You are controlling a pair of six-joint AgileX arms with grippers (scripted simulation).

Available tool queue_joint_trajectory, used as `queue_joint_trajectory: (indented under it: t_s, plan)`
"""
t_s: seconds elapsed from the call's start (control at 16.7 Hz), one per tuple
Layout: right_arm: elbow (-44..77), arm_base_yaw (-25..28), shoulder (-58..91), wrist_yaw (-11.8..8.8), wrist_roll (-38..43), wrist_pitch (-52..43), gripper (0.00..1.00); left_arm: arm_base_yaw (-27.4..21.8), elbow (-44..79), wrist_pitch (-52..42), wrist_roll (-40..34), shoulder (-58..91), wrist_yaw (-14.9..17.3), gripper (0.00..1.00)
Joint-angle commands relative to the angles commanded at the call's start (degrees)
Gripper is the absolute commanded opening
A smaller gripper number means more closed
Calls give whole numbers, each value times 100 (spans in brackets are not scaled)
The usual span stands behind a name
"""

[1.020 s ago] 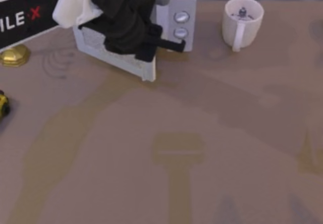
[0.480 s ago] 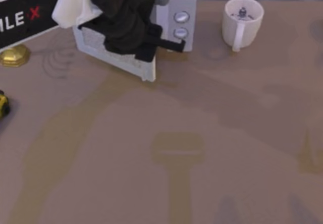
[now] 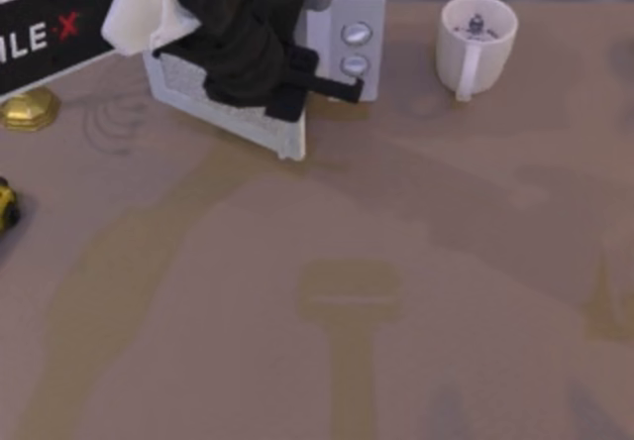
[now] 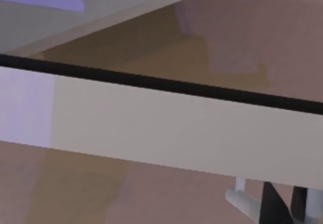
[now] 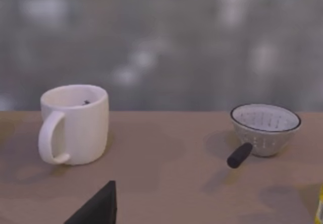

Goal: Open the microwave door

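The microwave door [image 3: 233, 118] sits at the upper left of the top view, swung partway out from the microwave [image 3: 342, 9], its free edge pointing down-right toward the middle of the worktop [image 3: 396, 262] and its hinge side at the left of the box. Against the two earlier top views almost nothing has changed: the door's angle looks the same, and the left arm's dark bulk covers the same part of the panel. That suggests the swing has stalled or is creeping, so the opening is, I judge, only partly done and needs further pull outward and leftward.

The left claw [image 3: 332, 88] lies over the door's free edge, just in front of the two silver knobs [image 3: 355, 49]. One dark finger pokes out to the right, but I cannot tell whether the claw is apart or clamped on the door edge. The left wrist view is filled by a pale band with a black line along it, probably the door's edge seen close; it does not settle the grip.

The right arm is parked out of the top view; its wrist view looks across at the white mug [image 5: 75, 123] and a small strainer-like bowl [image 5: 265, 128], with only a dark tip showing at the lower edge.
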Motion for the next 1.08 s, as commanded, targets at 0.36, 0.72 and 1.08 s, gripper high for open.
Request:
queue_joint_trajectory:
  t_s: [0.36, 0.72, 1.08]
  plan:
    - [0, 0, 0, 0, 0, 0, 100, 113, -359, 93, 429, -254, 264, 0]
    - [0, 0, 0, 0, 0, 0, 100, 209, -576, 165, 737, -441, 428, 0]
    - [0, 0, 0, 0, 0, 0, 100, 209, -576, 165, 737, -441, 428, 0]
